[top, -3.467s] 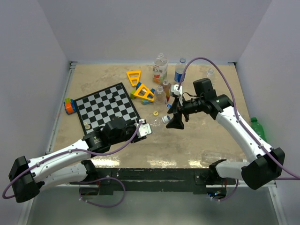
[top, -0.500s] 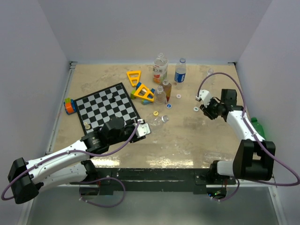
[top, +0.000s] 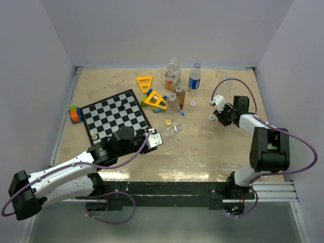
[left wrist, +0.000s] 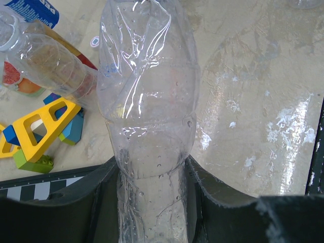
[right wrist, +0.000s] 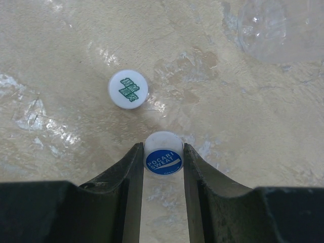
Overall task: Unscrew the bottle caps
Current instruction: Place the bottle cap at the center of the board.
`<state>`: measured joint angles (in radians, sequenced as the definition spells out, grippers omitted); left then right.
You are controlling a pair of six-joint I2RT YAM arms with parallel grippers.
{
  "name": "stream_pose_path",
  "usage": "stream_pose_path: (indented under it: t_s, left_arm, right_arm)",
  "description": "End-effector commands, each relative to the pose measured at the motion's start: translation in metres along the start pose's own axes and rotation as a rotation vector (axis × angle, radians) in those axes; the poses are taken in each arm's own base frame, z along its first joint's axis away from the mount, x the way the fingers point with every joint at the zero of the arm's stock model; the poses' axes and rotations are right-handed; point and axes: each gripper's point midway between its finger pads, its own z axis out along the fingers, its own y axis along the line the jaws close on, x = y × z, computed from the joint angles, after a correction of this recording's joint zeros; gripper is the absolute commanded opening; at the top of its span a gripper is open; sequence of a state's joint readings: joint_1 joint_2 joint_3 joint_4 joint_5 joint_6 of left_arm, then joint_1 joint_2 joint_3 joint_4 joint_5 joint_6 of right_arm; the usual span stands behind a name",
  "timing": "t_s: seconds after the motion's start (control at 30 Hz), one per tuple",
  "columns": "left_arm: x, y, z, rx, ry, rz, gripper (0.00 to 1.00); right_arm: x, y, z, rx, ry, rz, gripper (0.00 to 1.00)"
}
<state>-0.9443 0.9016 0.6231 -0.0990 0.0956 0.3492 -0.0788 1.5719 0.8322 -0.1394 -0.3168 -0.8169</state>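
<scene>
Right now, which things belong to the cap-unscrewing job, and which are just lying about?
Job: clear bottle, blue-printed cap, green-printed cap, orange-label bottle, blue-label bottle.
Lying about: checkerboard, yellow triangular frames, toy blocks.

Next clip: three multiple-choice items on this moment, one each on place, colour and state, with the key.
1. Where is the white round plastic cap with green print? A) on the beige table beyond the right tool B) on the chessboard C) inside a bottle
2. Top colour of the small round plastic cap held by that tool? A) yellow B) blue C) green
3. The left tool is: A) open, empty B) gripping a yellow frame C) gripping the clear crumpled plastic bottle
Key: A, bare tabletop surrounds it ahead of the tool; B, its blue label faces the wrist camera; C, the bottle fills that tool's gap.
</scene>
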Motion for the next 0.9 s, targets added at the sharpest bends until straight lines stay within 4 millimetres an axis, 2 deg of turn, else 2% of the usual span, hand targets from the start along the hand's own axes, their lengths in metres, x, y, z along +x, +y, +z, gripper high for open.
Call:
stream_pose_path:
  t_s: [0.0,0.23,0.37,0.47,0.6,0.73,0.8,0.87]
  left_arm:
    - [-0.007,0.003,-0.002,-0.015,-0.029,-0.017,0.0]
    - [-0.007,0.003,-0.002,-0.013,-0.029,-0.017,0.0]
    - [-0.008,0.003,-0.002,-0.015,-0.03,-0.017,0.0]
    - [-0.007,0.003,-0.002,-0.015,-0.029,-0.016,0.0]
    - [-0.008,0.002,-0.002,-0.01,-0.033,-0.018,0.0]
    - [-0.009,0.0,-0.002,-0.001,-0.039,-0.021,0.0]
    - [-0.01,-0.001,-0.001,0.006,-0.042,-0.024,0.0]
    - [-0.015,-0.003,-0.001,0.021,-0.061,-0.027,0.0]
  right_arm:
    - [-0.03,-0.035,-0.003,0.121,-0.08,0.004,0.34]
    - [-0.026,-0.033,0.003,0.109,-0.071,0.017,0.51]
    - [-0.027,-0.032,0.0,0.105,-0.073,0.013,0.53]
    - [-0.033,-0.028,-0.01,0.088,-0.085,0.003,0.54]
    - [-0.051,-0.017,-0.041,0.056,-0.141,-0.063,0.53]
    - [-0.08,0.006,-0.089,-0.014,-0.245,-0.196,0.52]
    - [-0.095,0.028,-0.113,-0.093,-0.33,-0.32,0.54]
    - [-0.11,0.057,-0.138,-0.185,-0.443,-0.494,0.63]
